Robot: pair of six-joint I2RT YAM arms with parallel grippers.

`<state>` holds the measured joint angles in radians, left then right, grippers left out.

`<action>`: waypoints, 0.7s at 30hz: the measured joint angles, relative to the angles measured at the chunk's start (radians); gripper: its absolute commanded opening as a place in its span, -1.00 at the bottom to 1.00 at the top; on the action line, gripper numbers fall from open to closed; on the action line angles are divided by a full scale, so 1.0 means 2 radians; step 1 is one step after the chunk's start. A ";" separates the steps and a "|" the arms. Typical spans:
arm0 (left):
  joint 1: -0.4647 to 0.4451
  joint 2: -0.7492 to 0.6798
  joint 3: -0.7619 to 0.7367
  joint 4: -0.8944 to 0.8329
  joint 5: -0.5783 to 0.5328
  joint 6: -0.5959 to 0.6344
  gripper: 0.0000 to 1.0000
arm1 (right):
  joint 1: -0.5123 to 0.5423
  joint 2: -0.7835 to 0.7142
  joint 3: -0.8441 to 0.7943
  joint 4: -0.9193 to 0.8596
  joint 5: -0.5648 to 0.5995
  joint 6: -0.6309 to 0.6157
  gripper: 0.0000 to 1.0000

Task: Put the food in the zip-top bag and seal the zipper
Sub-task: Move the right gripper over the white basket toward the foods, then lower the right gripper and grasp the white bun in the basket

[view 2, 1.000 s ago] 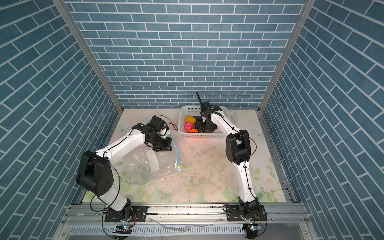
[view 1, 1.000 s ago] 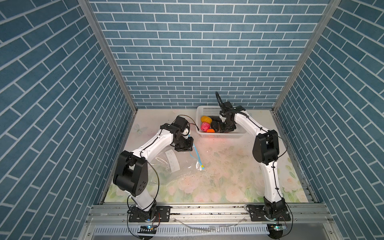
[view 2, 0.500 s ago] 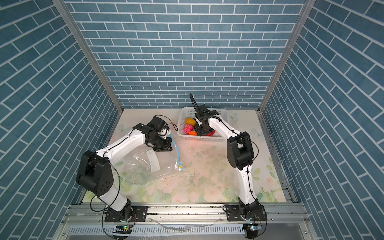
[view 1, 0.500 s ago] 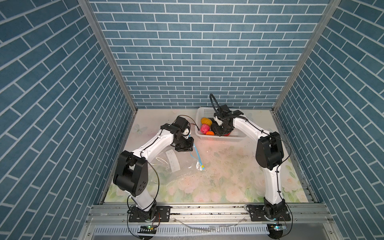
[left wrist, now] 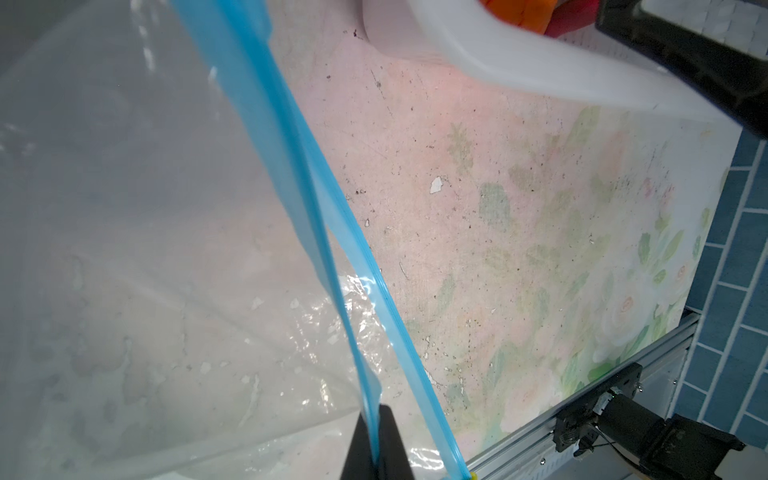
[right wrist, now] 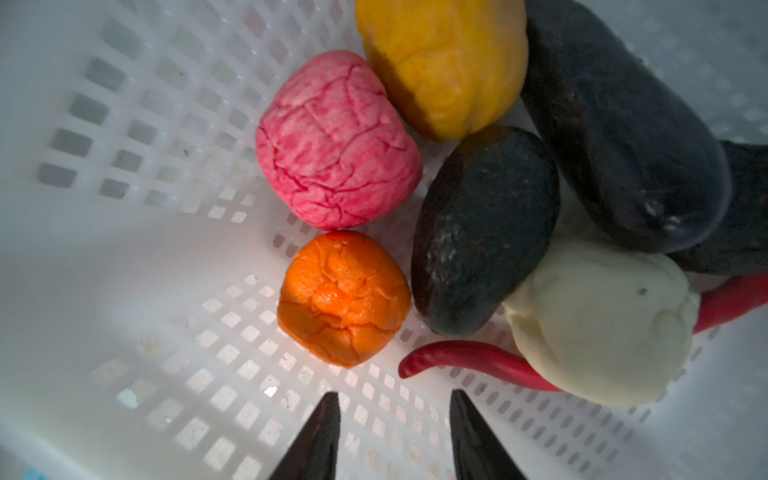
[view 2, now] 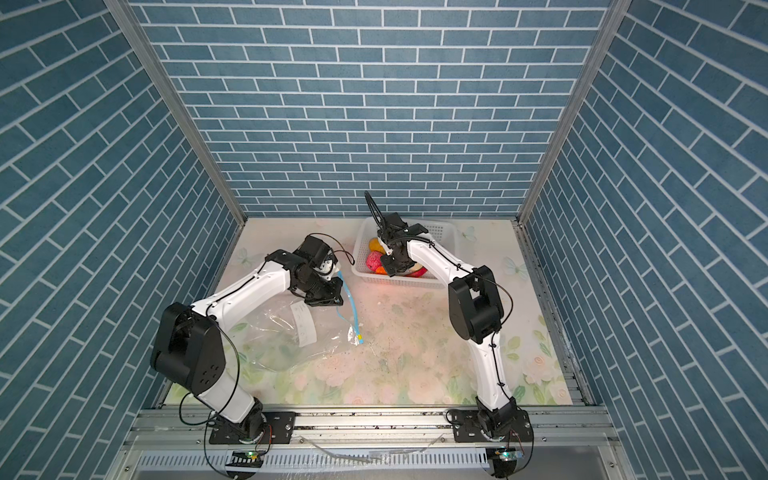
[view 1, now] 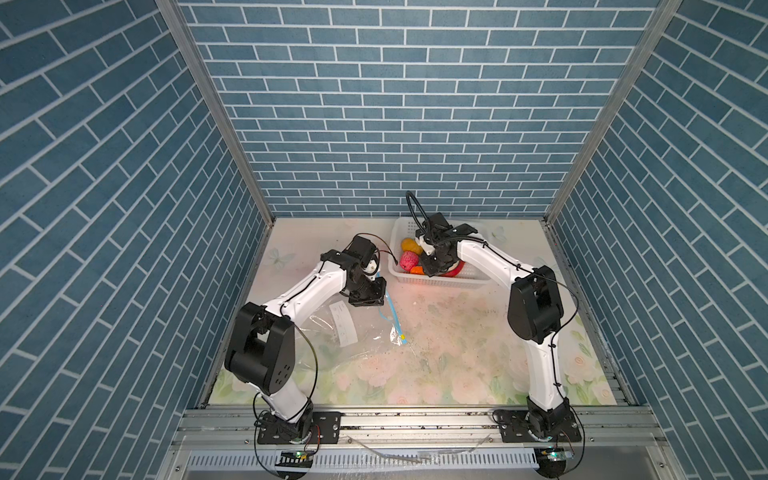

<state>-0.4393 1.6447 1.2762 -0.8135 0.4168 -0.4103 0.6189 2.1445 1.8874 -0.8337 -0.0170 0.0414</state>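
Right pincer (right wrist: pixel 394 395) nearer basket (right wrist: pixel 104 291) wall, apparently

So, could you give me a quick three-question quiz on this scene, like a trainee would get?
1. True or false: the left fingers are shut on the blue zipper of the zip-top bag.
2. Where is the food now? A: in the zip-top bag. B: in the white basket. C: between the left fingers.
3. Fill in: the right fingers point into the white basket, ___ and empty.

Key: 1 true; 2 B; 3 open.
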 measured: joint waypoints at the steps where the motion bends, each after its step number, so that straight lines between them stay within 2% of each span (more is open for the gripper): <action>1: 0.000 -0.001 0.000 0.000 0.000 0.000 -1.00 | 0.001 0.000 -0.002 0.002 0.000 -0.002 -0.13; 18: 0.000 -0.005 -0.011 0.000 -0.002 0.000 -1.00 | 0.013 -0.050 -0.100 0.029 -0.008 -0.021 -0.14; 21: 0.000 -0.012 -0.014 -0.001 -0.002 0.000 -1.00 | 0.014 -0.056 -0.101 0.027 -0.007 -0.020 -0.07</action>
<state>-0.4393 1.6211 1.2491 -0.8146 0.4122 -0.4110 0.6472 2.0335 1.6844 -0.7792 -0.0303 0.0010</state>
